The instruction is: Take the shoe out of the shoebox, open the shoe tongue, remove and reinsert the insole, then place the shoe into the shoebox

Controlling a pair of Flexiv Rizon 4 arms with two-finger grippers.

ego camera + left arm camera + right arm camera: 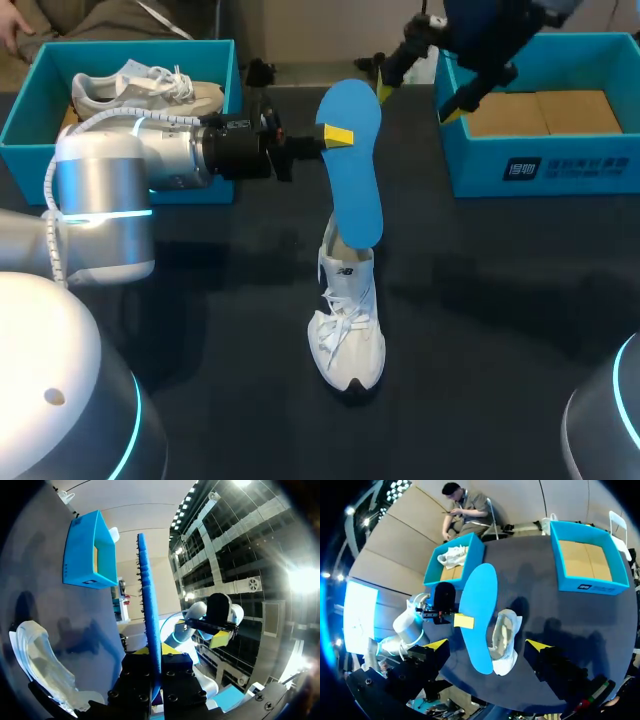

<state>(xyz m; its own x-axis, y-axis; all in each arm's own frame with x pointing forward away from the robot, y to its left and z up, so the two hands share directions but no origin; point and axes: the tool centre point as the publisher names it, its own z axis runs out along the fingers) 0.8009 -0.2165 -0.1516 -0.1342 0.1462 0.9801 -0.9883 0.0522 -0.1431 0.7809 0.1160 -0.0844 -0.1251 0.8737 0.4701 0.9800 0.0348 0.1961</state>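
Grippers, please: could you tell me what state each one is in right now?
Left gripper: shut on the blue insole.
Right gripper: open, holding nothing.

The white lace-up shoe (348, 330) is set upright on its sole on the dark worktop (500, 330), toe towards the near edge and opening spread wide. The blue insole (355, 170) is held roughly level, high above the worktop, clamped by the left gripper (335, 137). The open blue shoebox (540, 165), floored with brown cardboard, is located at the far right. A second blue box (20, 120) at the far left contains another white shoe (150, 88).
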